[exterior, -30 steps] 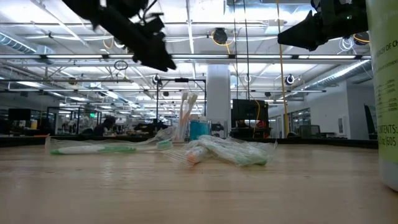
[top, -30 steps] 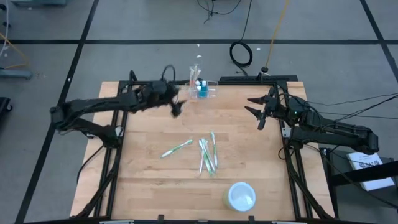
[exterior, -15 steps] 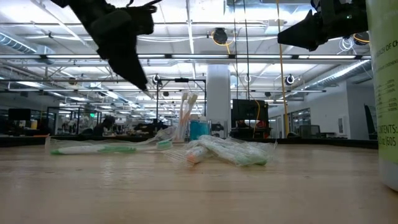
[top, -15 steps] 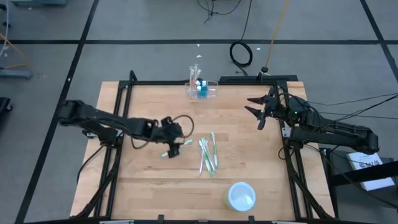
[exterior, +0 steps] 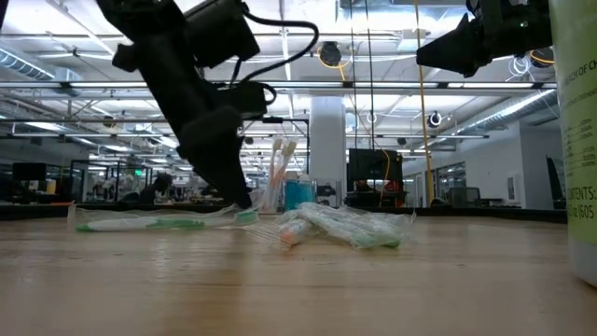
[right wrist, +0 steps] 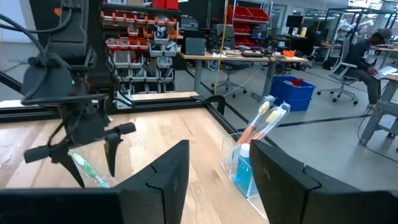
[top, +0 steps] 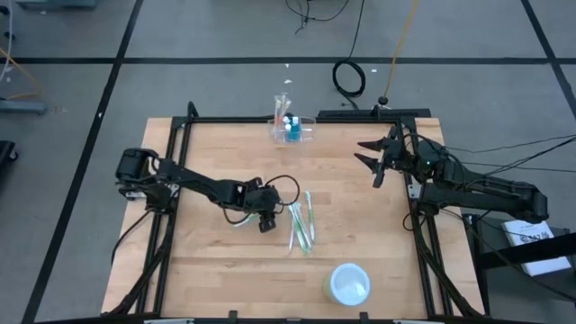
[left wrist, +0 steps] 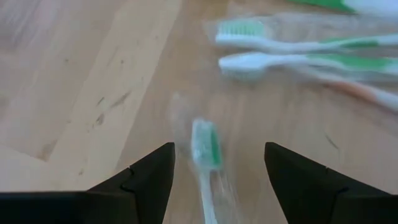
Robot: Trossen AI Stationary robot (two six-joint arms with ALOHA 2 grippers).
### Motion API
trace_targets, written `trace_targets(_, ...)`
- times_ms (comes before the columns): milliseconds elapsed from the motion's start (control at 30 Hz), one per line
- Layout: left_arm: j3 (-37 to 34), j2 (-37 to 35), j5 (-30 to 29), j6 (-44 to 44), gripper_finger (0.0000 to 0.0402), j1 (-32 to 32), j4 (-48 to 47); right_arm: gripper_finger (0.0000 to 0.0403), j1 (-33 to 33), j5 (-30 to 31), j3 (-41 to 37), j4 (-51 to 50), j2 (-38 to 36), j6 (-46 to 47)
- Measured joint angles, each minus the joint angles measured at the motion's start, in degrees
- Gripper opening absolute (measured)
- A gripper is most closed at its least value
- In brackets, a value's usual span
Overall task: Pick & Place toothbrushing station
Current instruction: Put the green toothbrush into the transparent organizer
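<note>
Green-bristled toothbrush [left wrist: 207,155] between left fingers [left wrist: 146,177]

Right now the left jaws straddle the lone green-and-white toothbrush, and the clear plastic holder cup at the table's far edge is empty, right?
Not empty: the clear plastic holder cup holds upright toothbrushes and a blue bottle, per the right wrist view. The left gripper does straddle the lone green-and-white toothbrush.

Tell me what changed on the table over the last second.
The left gripper swung from beside the clear holder cup at the far edge to mid-table, coming down with fingers astride the lone green toothbrush, not yet gripping. The right gripper, the toothbrush pile, the holder cup and the white-lidded tub stayed put.
</note>
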Motion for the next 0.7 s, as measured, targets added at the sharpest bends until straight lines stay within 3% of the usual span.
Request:
trace_targets(200,0.0,0.8,0.7,-0.3,0.0247,0.9,0.9,0.0160,0.0,0.0,0.0,0.0,0.0,0.0)
trace_targets(433,0.1,0.2,9.9,-8.4,0.0246,0.5,-13.6,0.0160,0.0,0.0,0.0,-0.3,0.0,0.0)
trace_targets(700,0.3,0.0,12.7,-18.4,0.0246,-2.9,-20.6,0.0160,0.0,0.0,0.0,-0.4,0.0,0.0)
